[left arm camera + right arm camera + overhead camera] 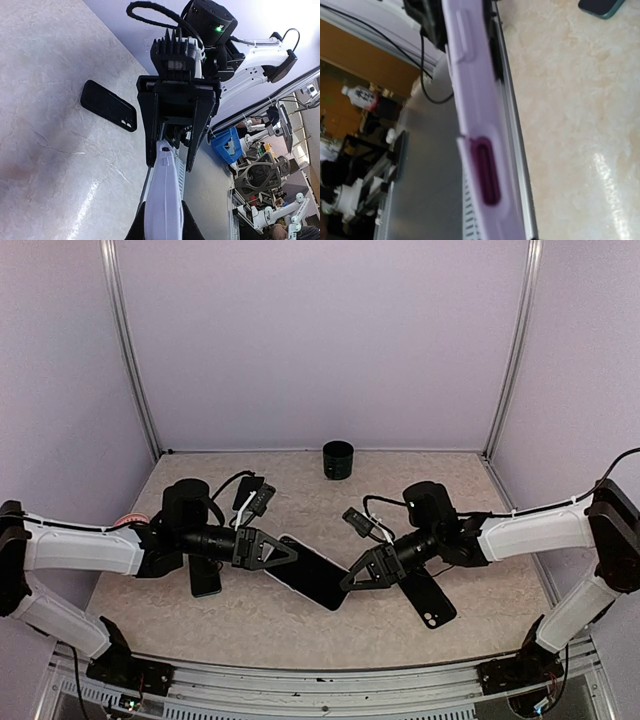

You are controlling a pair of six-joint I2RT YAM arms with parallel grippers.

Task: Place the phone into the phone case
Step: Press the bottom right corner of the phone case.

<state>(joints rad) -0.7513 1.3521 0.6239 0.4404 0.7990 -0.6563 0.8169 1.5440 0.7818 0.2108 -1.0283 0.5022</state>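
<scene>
- The phone (pixel 312 575) is hanging just above the middle of the desk (pixel 250 635), seemingly sitting in a lilac case (pixel 470 100).
- The left claw (pixel 288 554) is clamping one end, probably bracing it.
- The right claw (pixel 352 576) is straddling the other end, probably to press an edge home; I cannot tell whether it is gripping.
- Lying on the desk: one black case (pixel 428 598), two dark phones (pixel 205 578), one cup (pixel 338 460).
- Two arms are working, one claw each.

Right wrist view: the phone (pixel 470 100) is blurred and cropped top and bottom — its faces cannot be made out. At the upper corner a teal item (pixel 601 6) is cut off — kind undetermined. Left wrist view: the phone's near end is cropped by the lower edge.
</scene>
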